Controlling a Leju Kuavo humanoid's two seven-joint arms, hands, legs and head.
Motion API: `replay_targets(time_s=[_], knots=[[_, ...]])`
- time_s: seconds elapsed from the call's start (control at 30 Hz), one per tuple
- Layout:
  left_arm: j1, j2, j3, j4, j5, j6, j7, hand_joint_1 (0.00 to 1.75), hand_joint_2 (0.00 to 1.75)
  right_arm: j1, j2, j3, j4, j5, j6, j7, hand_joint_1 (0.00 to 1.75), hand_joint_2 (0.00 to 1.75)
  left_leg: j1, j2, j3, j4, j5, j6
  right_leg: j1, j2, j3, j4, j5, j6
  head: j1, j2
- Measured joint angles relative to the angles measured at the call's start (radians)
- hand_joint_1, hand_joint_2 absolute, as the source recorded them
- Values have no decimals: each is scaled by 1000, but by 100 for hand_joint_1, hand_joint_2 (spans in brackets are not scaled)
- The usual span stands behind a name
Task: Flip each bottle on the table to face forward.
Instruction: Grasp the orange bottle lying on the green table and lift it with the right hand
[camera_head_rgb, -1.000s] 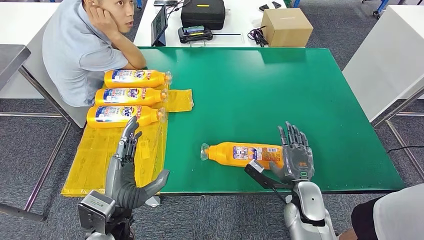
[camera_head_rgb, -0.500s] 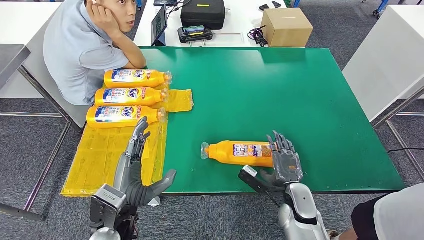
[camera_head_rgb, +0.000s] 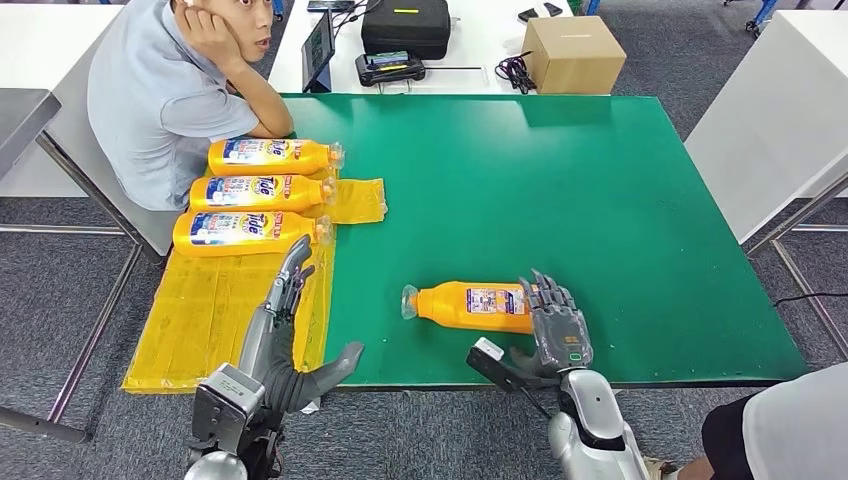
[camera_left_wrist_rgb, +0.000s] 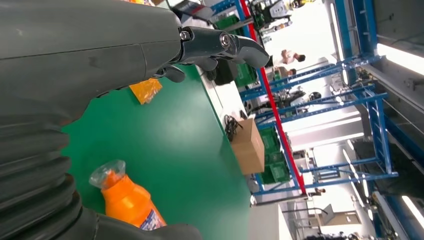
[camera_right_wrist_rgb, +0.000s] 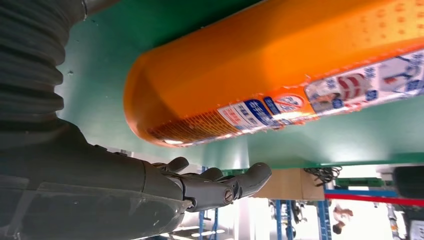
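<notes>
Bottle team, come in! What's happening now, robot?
Right hand open over the lone bottle's base. Left hand open, above yellow sheet. Nothing in the way.

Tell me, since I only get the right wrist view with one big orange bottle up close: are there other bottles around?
Observer: Yes, three more bottles lie side by side on a yellow sheet at the table's left side.
Operator: Is the other hand holding one?
Observer: No. The left hand is empty, fingers apart, its fingertips near the closest of the three.
Operator: Which way does my bottle's top point?
Observer: The lone bottle lies flat, and its clear cap points to the robot's left.
</notes>
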Motion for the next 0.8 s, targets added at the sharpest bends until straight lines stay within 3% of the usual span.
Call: replay_targets(time_s=[0.47,0.8], knots=[[-34,9,-26,47,4,-23,-5,0,175,-134,-11,0,174,-10,38,34,0,175,0,0,1,0,0,0,0,0,0,0,0,0,0,0],[-52,11,-30,76,-9,-23,-4,0,175,-178,-13,1,252,-8,32,34,0,175,0,1,2,0,0,0,0,0,2,0,0,0,0,0]])
